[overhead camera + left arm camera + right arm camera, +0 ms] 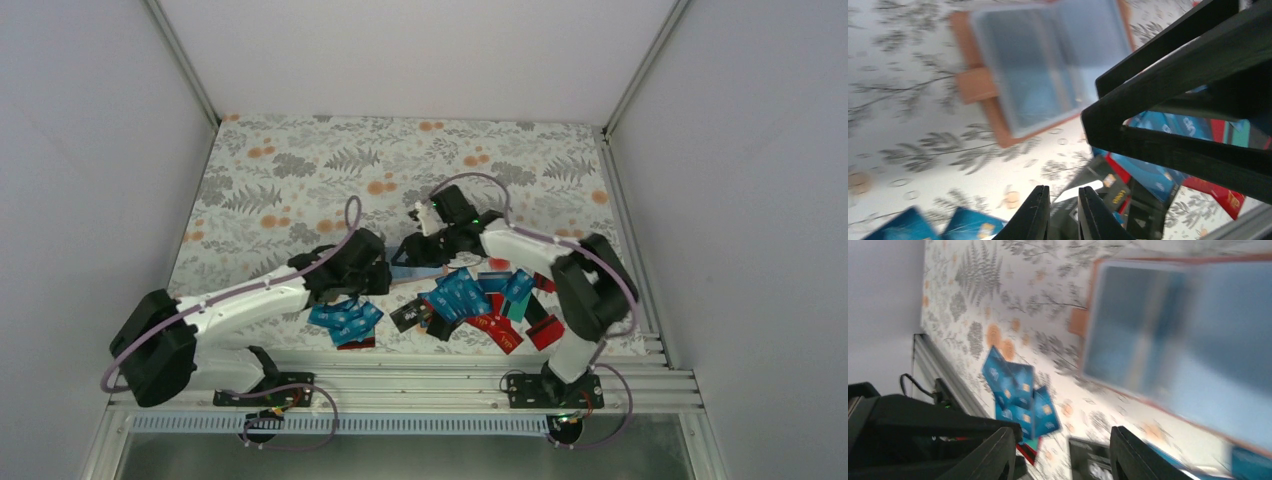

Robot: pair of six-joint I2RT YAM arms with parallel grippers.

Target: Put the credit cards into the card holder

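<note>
Just ahead of both end effectors, card holder (1048, 65) lies open on table (280, 170). Left end effector (1063, 191) barely parted, seemingly empty; right end effector (1063, 434) released. I'd pinch one card (345, 320) by its edge and slide it in flat.

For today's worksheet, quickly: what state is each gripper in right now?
Left gripper: open by a narrow gap, nothing seen held.
Right gripper: partly open, holding nothing.
</note>
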